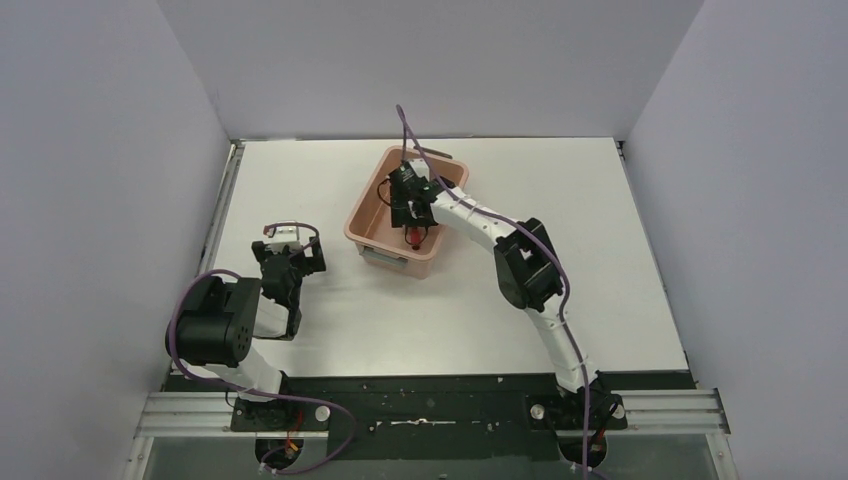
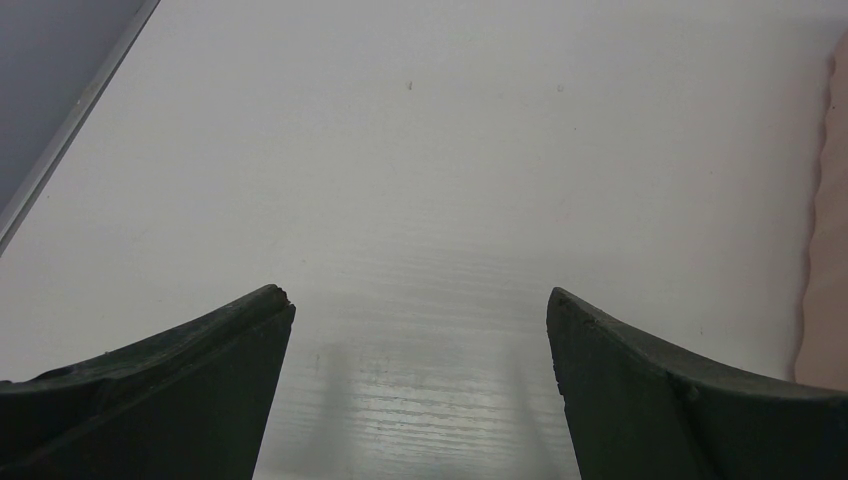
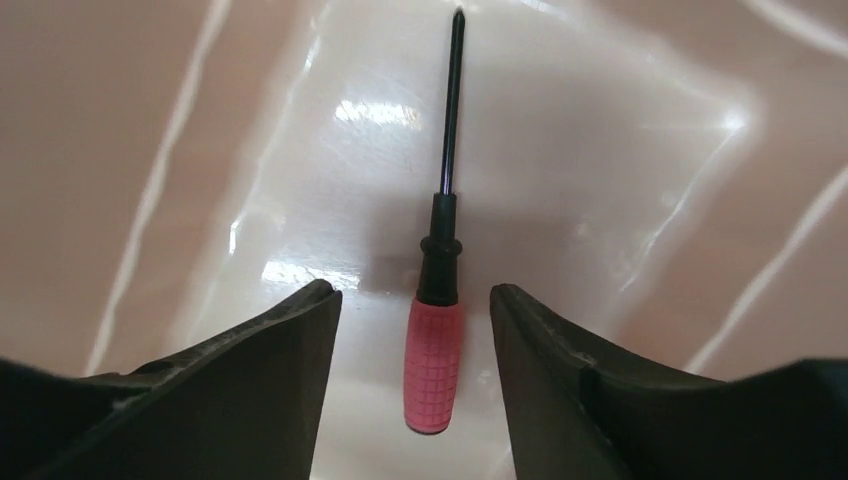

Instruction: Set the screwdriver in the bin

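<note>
Screwdriver (image 3: 440, 250) is in the bin (image 1: 366, 192), flat on the bin floor. The red handle points toward the bin's near short end and the thin dark shaft points toward its far end. We see nothing gripping it.

Left of the bin, the left pincer (image 2: 415, 300) sits low over the white desk (image 1: 600, 250), well apart from the bin. Its jaws are spread wide, with only bare desk between them, so it holds nothing. In the left wrist view a strip of the bin's pink wall shows at the right edge.

The bin sits on the desk, turned at an angle, with a grey handle clip (image 1: 383, 254) on its near short end. We can make out nothing in it but the screwdriver.

From the right of the bin, the right arm reaches in over the rim, and the right pincer (image 3: 412, 295) hangs inside, low over the floor. Its jaws are partly apart. The dark fingers (image 3: 250, 380) flank the red handle, one on each side, with a clear gap of pink floor on both sides. We see no contact, so this pincer is empty too. The top view shows only a red spot near the bin's near end, below the pincer.
</note>
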Action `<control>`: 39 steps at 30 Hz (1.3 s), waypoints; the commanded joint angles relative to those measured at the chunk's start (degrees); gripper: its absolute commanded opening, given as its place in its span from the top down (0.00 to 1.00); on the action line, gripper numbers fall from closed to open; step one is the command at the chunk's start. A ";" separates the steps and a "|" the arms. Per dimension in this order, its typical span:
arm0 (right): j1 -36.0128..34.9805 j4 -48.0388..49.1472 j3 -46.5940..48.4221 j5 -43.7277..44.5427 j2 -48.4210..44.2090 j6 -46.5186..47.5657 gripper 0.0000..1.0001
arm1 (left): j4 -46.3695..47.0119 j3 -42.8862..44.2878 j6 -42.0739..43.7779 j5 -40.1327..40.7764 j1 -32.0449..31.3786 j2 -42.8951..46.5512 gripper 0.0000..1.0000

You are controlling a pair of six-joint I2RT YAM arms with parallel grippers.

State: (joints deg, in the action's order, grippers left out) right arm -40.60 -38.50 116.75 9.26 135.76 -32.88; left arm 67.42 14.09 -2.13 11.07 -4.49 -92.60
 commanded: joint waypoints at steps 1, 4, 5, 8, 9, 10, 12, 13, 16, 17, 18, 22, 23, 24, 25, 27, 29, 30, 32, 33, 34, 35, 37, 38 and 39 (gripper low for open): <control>-0.89 1.43 5.30 4.59 -9.23 3.07 0.41 | 1.78 0.50 0.42 -0.44 0.18 0.31 0.03; -1.52 3.14 5.48 6.12 -14.00 5.24 0.25 | 1.76 0.50 0.38 -0.44 0.19 0.32 0.03; -1.62 3.98 5.15 6.15 -15.55 5.85 0.17 | 1.85 0.50 0.44 -0.44 0.19 0.31 0.03; -1.65 6.70 3.74 5.57 -20.09 9.37 0.00 | 1.80 0.50 0.44 -0.44 0.18 0.29 0.03; -1.48 7.94 2.85 5.13 -21.87 10.99 0.00 | 1.80 0.50 0.44 -0.44 0.18 0.23 0.02; -1.45 9.35 1.38 4.92 -23.79 12.75 0.00 | 1.79 0.50 0.46 -0.44 0.18 0.30 0.03; -1.14 13.58 -3.17 4.65 -28.47 16.83 0.00 | 1.84 0.50 0.42 -0.44 0.18 0.27 0.03; -0.83 16.26 -7.92 5.08 -31.02 18.86 0.00 | 1.76 0.50 0.46 -0.44 0.18 0.34 0.03; 1.14 26.49 -22.33 7.43 -40.56 23.66 0.00 | 1.77 0.50 0.46 -0.42 0.18 0.31 0.03; 2.20 30.32 -27.86 7.85 -44.14 24.63 0.00 | 1.84 0.50 0.42 -0.47 0.18 0.31 0.03; 3.60 34.29 -33.82 7.35 -47.42 25.14 0.00 | 1.83 0.50 0.42 -0.45 0.18 0.31 0.03; 10.41 53.03 -56.96 2.90 -62.03 26.70 0.00 | 1.82 0.50 0.46 -0.49 0.18 0.26 0.03; 11.08 56.32 -62.35 4.07 -64.85 28.63 0.00 | 1.77 0.50 0.44 -0.49 0.18 0.32 0.03; 11.38 59.36 -66.87 6.55 -67.28 30.21 0.00 | 1.80 0.59 0.46 -0.44 0.18 0.31 0.03; 11.75 61.52 -71.37 9.23 -69.62 31.76 0.00 | 1.82 0.51 0.46 -0.47 0.18 0.33 0.03; 13.10 64.59 -79.04 12.27 -73.49 34.78 0.00 | 1.82 0.50 0.43 -0.42 0.23 0.31 0.03; 15.31 66.36 -86.94 12.34 -76.80 35.82 0.00 | 1.77 0.50 0.45 -0.40 0.19 0.28 0.03; 16.49 67.21 -89.90 11.65 -78.38 35.57 0.00 | 1.81 0.50 0.44 -0.42 0.19 0.24 0.03; 18.92 69.22 -95.44 9.58 -81.06 35.23 0.00 | 1.81 0.51 0.46 -0.38 0.18 0.26 0.03; 20.06 70.56 -98.16 9.06 -82.15 34.83 0.00 | 1.81 0.50 0.44 -0.44 0.23 0.31 0.03; 20.87 72.44 -100.63 8.92 -83.02 34.31 0.00 | 1.83 0.50 0.38 -0.45 0.19 0.31 0.03; 21.72 74.37 -103.00 8.93 -83.70 33.77 0.00 | 1.89 0.50 0.37 -0.44 0.19 0.30 0.03; 23.05 79.52 -107.11 9.06 -84.18 33.11 0.00 | 1.79 0.50 0.39 -0.44 0.18 0.33 0.03; 23.59 81.60 -108.99 9.11 -84.13 32.92 0.00 | 1.86 0.50 0.45 -0.44 0.18 0.30 0.03; 23.93 83.21 -110.38 9.22 -83.90 32.89 0.00 | 1.79 0.50 0.45 -0.37 0.18 0.34 0.03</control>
State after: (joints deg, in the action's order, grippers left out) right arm -18.22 28.91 11.03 18.22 52.73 0.73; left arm 67.42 14.09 -2.13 11.07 -4.49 -92.60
